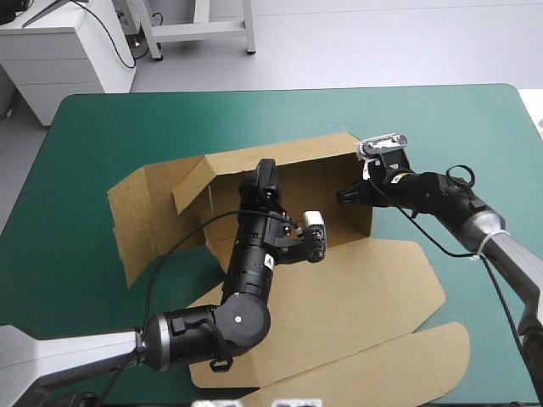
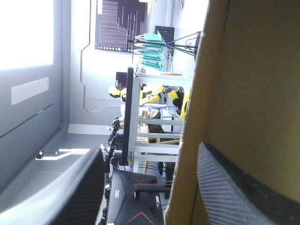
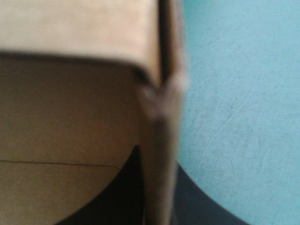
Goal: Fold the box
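Your box (image 1: 339, 280) sits at the middle of the table (image 1: 102, 119), lid flat toward 6 o'clock. Your right gripper (image 1: 345, 197) pinches its 3 o'clock wall. Your left gripper (image 1: 265, 170) straddles the 12 o'clock wall, fingers apart.

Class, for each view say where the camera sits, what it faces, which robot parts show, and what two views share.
High: above and behind, looking down on table, box, both arms.
Left wrist: on left arm, level past a box wall into the room; fingers apart.
Right wrist: on right arm, close on a box wall pinched between its fingers.
Shared: the box.
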You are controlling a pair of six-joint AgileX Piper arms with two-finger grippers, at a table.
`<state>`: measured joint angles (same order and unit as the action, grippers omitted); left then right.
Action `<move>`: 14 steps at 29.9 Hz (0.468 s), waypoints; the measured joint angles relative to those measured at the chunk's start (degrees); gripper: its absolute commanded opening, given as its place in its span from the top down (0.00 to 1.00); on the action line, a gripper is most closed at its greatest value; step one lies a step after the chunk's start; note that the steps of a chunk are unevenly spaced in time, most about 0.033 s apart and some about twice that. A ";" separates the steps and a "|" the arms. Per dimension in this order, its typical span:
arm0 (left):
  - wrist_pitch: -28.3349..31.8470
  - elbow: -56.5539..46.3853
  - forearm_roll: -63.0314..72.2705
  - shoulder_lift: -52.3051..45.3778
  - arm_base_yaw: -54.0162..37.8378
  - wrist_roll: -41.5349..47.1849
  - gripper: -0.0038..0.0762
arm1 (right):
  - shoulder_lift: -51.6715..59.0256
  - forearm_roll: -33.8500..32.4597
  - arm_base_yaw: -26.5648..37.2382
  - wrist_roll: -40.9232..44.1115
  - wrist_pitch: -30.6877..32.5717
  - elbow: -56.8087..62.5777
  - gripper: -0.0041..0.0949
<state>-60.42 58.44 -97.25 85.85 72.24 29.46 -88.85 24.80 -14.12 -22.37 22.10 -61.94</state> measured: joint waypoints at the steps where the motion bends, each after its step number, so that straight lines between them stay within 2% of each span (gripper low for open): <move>1: -0.26 0.31 0.00 0.00 0.49 -0.05 0.43 | -0.16 -0.07 0.00 0.29 -0.22 -0.15 0.98; 3: -0.76 0.50 0.06 0.00 1.00 -0.12 0.43 | -0.56 -0.18 0.00 0.92 -0.38 -0.47 0.98; 5: -1.19 0.66 0.61 0.02 1.14 -0.12 0.51 | -0.84 -0.32 0.00 1.32 -0.62 -0.67 0.98; 7: -2.43 0.90 2.71 0.02 1.14 -0.16 0.69 | -0.91 -0.37 0.00 1.46 -0.76 -0.74 0.98; 9: -2.56 1.42 5.51 -0.17 1.14 -0.73 0.94 | -1.02 -0.55 0.00 1.50 -0.76 -0.81 0.98; 14: 0.69 6.72 21.66 -4.08 -0.59 -10.48 0.95 | -1.02 -0.60 0.00 1.53 -0.65 -0.87 0.98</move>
<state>-59.73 65.16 -75.59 81.78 71.65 18.98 -89.87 24.19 -14.12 -20.84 21.45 -62.81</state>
